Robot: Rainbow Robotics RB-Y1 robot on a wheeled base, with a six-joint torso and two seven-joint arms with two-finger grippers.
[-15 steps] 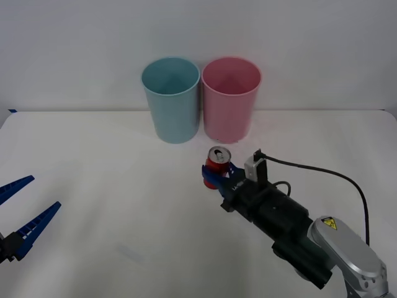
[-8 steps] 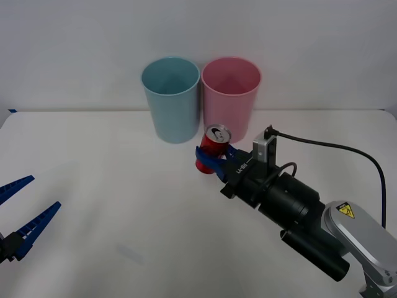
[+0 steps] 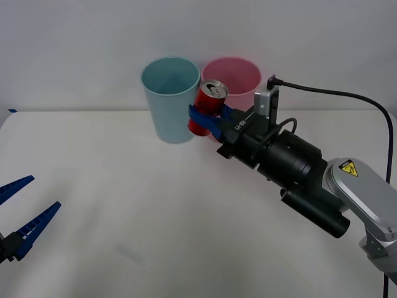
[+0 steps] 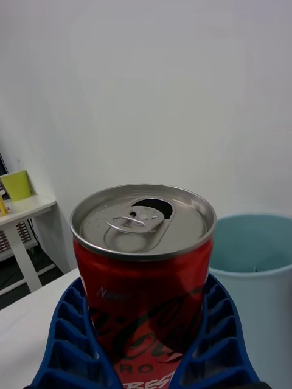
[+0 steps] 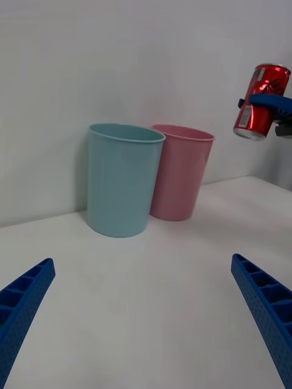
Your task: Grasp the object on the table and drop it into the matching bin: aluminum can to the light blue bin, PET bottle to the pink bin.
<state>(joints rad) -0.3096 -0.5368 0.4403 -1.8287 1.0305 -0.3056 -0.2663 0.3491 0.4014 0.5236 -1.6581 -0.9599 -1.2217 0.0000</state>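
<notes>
- The right gripper (image 3: 209, 118) is clamped on the red can (image 3: 206, 107), its blue fingers (image 4: 216, 340) pressing both sides.
- The can hangs in the air, clear of the table (image 3: 124, 198), tilted slightly, just in front of the gap between the light blue bin (image 3: 171, 99) and the pink bin (image 3: 239, 77).
- The left gripper (image 3: 22, 214) hovers well above the table at its left edge, fingers spread apart.

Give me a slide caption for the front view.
Right claw holds the red can aloft before the blue bin and pink bin.
</notes>
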